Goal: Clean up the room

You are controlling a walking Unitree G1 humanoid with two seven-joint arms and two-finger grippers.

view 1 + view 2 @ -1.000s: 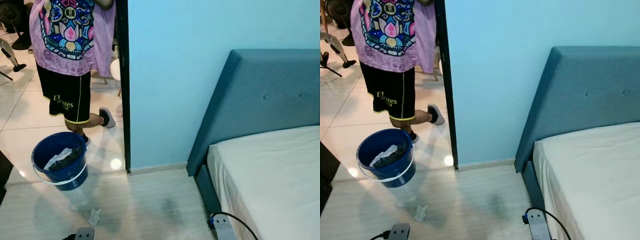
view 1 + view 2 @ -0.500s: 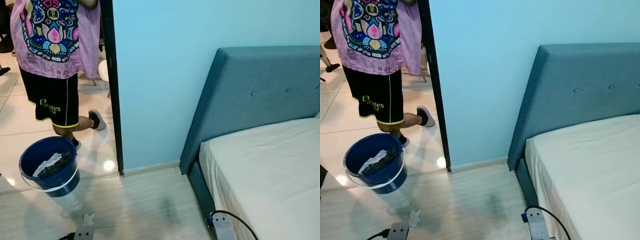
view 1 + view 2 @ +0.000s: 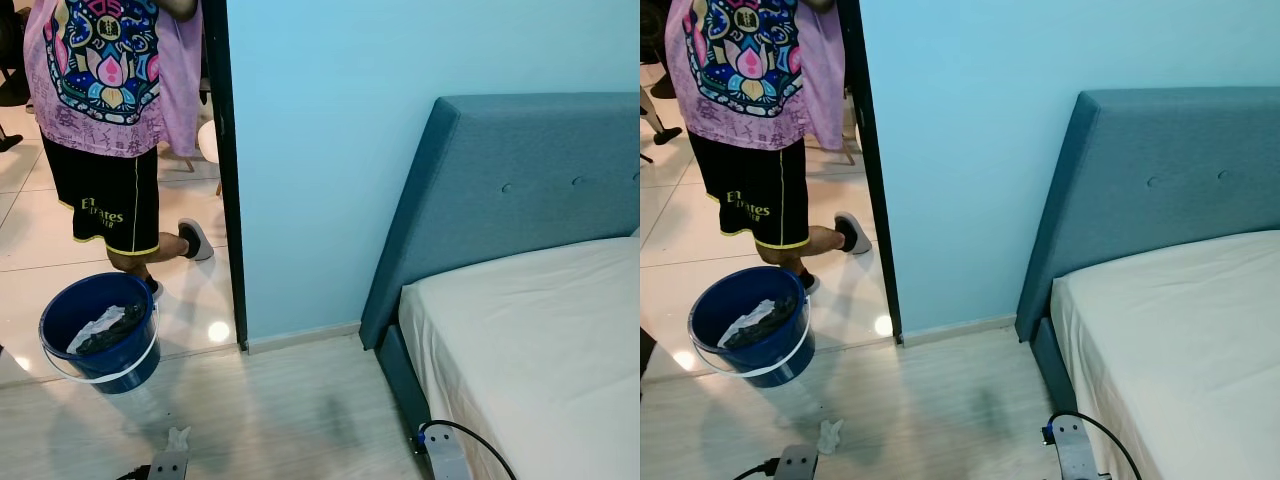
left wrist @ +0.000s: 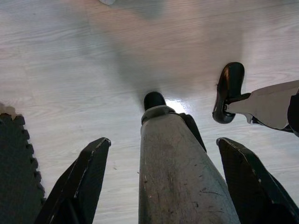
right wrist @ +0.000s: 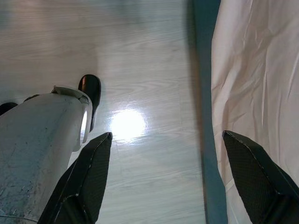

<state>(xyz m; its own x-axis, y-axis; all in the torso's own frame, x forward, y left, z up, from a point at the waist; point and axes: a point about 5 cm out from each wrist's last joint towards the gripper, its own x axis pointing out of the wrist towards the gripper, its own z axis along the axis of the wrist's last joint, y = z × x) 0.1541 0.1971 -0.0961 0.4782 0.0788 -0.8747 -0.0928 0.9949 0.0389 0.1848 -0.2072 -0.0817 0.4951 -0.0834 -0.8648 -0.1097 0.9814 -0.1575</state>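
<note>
From where I stand, the tidying looks partly done. A blue bucket (image 3: 98, 338) sits at the threshold of the doorway, near the black door frame (image 3: 222, 170), and it already holds a heap of pale and dark cloth or scraps (image 3: 105, 328). That much, I judge, is rubbish gathered up.

What is left on show is one small crumpled white scrap (image 3: 177, 438) on the pale wood floor (image 3: 300, 410), lying on the room side of the threshold, near the bucket but apart from it. It sits close to the robot's left side, so I would guess it is the next thing to be picked up and dropped in the bucket.

A person in a purple printed shirt (image 3: 110, 70) and black shorts stands on the tiles right behind the bucket, one foot lifted.

Both arms hang low and idle. The left gripper (image 4: 163, 186) points down at bare floor beside the robot's own leg, its two black fingers spread wide with nothing between them. The right gripper (image 5: 168, 182) is likewise spread wide and empty, hanging over the floor along the side edge of the bed (image 3: 530, 340), whose white sheet (image 5: 252, 74) is wrinkled but bare.
</note>
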